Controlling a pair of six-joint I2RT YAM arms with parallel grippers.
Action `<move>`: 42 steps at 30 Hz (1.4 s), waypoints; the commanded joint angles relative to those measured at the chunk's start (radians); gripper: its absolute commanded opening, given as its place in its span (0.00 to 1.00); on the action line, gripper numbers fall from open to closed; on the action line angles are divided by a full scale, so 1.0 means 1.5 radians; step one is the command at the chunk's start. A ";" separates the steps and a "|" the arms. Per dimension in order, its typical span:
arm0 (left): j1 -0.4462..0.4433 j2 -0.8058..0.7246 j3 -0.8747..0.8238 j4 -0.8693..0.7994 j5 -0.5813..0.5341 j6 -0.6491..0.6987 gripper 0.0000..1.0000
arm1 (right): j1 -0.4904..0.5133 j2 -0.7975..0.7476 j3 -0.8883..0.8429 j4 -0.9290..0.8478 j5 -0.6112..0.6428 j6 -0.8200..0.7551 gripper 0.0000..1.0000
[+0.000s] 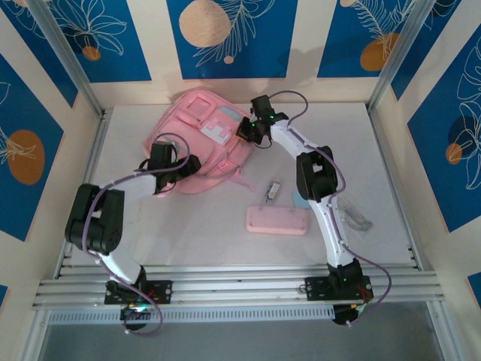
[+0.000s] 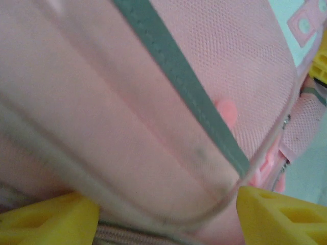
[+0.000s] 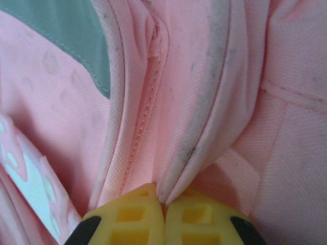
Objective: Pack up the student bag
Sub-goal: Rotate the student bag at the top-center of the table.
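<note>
So the student bag [image 1: 197, 131] is laid flat toward the far left of the counter [image 1: 188, 233], front pockets up. Its white label patch [image 1: 216, 133] is seen near the right side, and a pink strap [image 1: 239, 179] is trailed off the near edge.

The right gripper [image 3: 164, 212] is pushed up against the bag's right edge and is closed tight. In the right wrist view, a fold of pink fabric beside a line of piping is pinched between the two yellow fingers [image 3: 133, 217], which are pretty much touching.

The left gripper [image 2: 168, 224] is set at the bag's near-left corner with its jaws spread wide. The bag's mesh side, with its blue-grey trim [image 2: 179, 76], is bulged up between them, but nothing is clamped there as far as can be told.

Further out, nearer the arms, a flat pink pencil case [image 1: 276, 220] is laid on the counter, well apart from the bag. A small pale item [image 1: 273, 190] is sat just beyond it, too small to be identified.
</note>
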 commanded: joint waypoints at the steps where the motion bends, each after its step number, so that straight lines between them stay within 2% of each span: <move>1: 0.010 0.073 0.080 -0.007 -0.041 0.099 0.71 | 0.018 -0.087 -0.136 0.060 -0.067 0.065 0.00; 4: 0.013 0.087 0.135 -0.051 -0.036 0.164 0.71 | 0.039 -0.167 -0.247 0.134 -0.066 0.113 0.00; 6: 0.013 0.082 0.164 -0.093 -0.022 0.195 0.71 | 0.050 -0.186 -0.269 0.138 -0.068 0.132 0.00; 12: 0.005 0.010 0.169 -0.206 0.028 0.216 0.70 | 0.055 -0.173 -0.298 0.195 -0.103 0.188 0.00; 16: -0.032 -0.062 0.145 -0.265 0.015 0.232 0.66 | 0.055 -0.165 -0.312 0.230 -0.109 0.217 0.00; 21: -0.085 -0.110 0.118 -0.246 -0.009 0.206 0.57 | 0.055 -0.168 -0.327 0.258 -0.099 0.232 0.00; 25: -0.118 -0.066 0.152 -0.239 -0.006 0.188 0.53 | 0.057 -0.169 -0.330 0.261 -0.097 0.239 0.00; 27: -0.135 -0.037 0.186 -0.264 -0.012 0.190 0.54 | 0.057 -0.174 -0.341 0.263 -0.089 0.243 0.00; 30: -0.148 -0.014 0.220 -0.302 -0.051 0.188 0.61 | 0.051 -0.187 -0.367 0.264 -0.060 0.246 0.00; 32: -0.147 -0.021 0.219 -0.320 -0.088 0.187 0.65 | 0.037 -0.199 -0.391 0.269 -0.040 0.247 0.00; 36: -0.139 -0.063 0.206 -0.362 -0.149 0.191 0.69 | 0.002 -0.231 -0.446 0.287 0.001 0.254 0.00; 42: -0.140 -0.121 0.225 -0.457 -0.137 0.185 0.70 | -0.022 -0.256 -0.479 0.319 0.027 0.269 0.00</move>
